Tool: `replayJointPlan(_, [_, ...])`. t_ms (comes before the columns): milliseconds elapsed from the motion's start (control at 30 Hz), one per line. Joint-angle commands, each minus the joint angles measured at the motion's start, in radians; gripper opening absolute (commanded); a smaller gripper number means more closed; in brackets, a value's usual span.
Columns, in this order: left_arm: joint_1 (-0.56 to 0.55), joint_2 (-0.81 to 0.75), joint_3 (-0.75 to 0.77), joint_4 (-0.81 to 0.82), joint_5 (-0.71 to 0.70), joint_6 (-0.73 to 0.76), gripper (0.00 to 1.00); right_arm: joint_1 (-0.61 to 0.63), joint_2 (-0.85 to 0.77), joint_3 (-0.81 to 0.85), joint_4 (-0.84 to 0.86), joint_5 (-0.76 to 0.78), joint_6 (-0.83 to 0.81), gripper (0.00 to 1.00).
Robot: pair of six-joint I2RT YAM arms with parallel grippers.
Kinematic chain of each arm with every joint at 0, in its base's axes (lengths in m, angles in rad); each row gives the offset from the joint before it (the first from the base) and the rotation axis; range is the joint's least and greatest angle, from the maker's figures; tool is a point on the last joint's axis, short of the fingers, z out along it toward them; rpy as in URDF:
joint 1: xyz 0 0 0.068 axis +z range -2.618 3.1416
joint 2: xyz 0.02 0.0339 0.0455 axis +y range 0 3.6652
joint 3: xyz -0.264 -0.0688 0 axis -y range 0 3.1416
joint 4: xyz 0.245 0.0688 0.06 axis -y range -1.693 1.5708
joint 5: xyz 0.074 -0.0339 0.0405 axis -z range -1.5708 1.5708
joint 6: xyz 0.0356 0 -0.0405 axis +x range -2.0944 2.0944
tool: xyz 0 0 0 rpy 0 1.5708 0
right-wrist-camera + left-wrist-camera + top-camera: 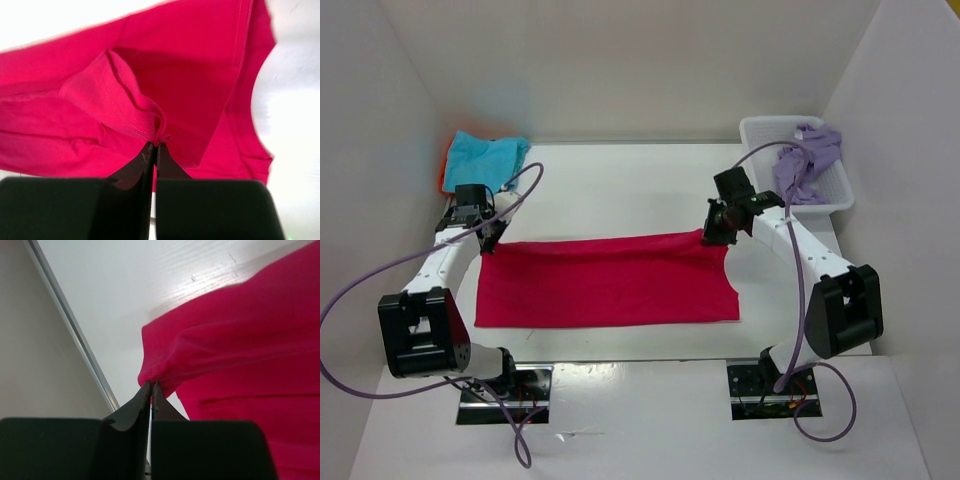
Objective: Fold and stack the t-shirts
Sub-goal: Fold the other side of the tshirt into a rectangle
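Note:
The magenta-red t-shirt [605, 282] lies stretched across the middle of the table. My left gripper [488, 238] is shut on its far left corner [150, 375], the jaws pinching a fold of cloth. My right gripper [713, 236] is shut on the far right corner [162, 136], with a hemmed fold bunched at the tips. Both held corners are lifted slightly off the table. A turquoise blue t-shirt [490, 155] lies at the far left on top of an orange one [447, 168]. The pale lavender t-shirt [807, 160] hangs out of the basket.
A white mesh basket [760, 135] stands at the far right corner. White walls close in the table on the left, back and right. In the left wrist view a metal rail [75, 330] runs along the table's left edge.

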Motion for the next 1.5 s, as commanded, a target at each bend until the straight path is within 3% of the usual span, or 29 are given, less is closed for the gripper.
replayJointPlan(0, [0.008,-0.029,-0.045,-0.039,0.006,0.033,0.00,0.008,-0.036,-0.079,0.057,-0.039,0.063,0.00])
replayJointPlan(467, [0.008,-0.008,-0.055,-0.097,-0.068,-0.010,0.00,0.008,-0.096,-0.179,-0.014,-0.062,0.110,0.00])
replayJointPlan(767, [0.029,0.023,-0.004,-0.076,-0.103,0.000,0.00,0.008,-0.110,-0.095,-0.126,0.029,0.101,0.00])
replayJointPlan(1033, [0.029,0.041,-0.067,-0.076,-0.083,0.011,0.00,0.008,-0.121,-0.199,-0.112,-0.094,0.092,0.00])
replayJointPlan(1267, [0.029,0.104,-0.094,-0.027,-0.094,-0.001,0.00,0.008,-0.056,-0.208,-0.156,-0.082,0.083,0.00])
replayJointPlan(1467, [0.029,0.158,-0.084,-0.027,-0.068,-0.035,0.00,0.008,-0.030,-0.219,-0.156,-0.092,0.072,0.08])
